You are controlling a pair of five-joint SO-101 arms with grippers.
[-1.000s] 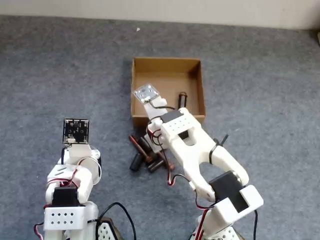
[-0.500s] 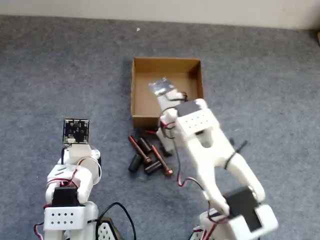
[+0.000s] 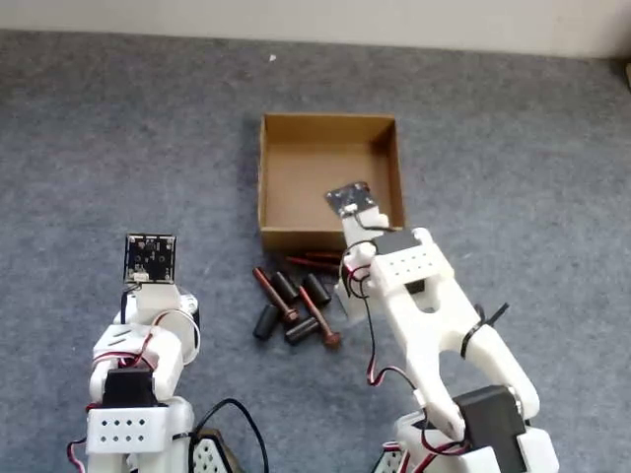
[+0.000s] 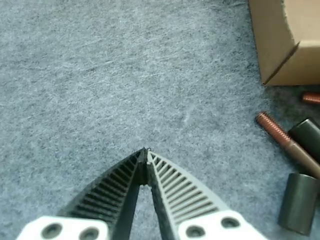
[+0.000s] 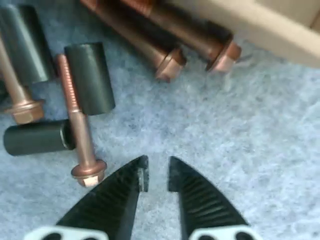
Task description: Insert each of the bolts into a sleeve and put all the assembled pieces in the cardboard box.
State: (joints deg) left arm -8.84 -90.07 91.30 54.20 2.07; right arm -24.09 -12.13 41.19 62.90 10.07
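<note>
The high view looks steeply down from a fixed spot well above the grey tabletop [image 3: 118, 128], with the cardboard box [image 3: 330, 122] near the middle. Each wrist camera looks along its own tool, low over the surface. The left tool [image 4: 146, 152] sits back from the bolts [image 4: 280, 136], and the right tool [image 5: 156, 167] is just beside them. All three views share the box's near wall and those bolts.

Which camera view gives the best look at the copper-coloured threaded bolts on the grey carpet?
The right wrist view: the copper-coloured bolts lie close up, threads and hex heads plain. The high view shows them small, piled with black cylindrical sleeves beside the brown cardboard box. The left wrist view catches a threaded shaft.
</note>
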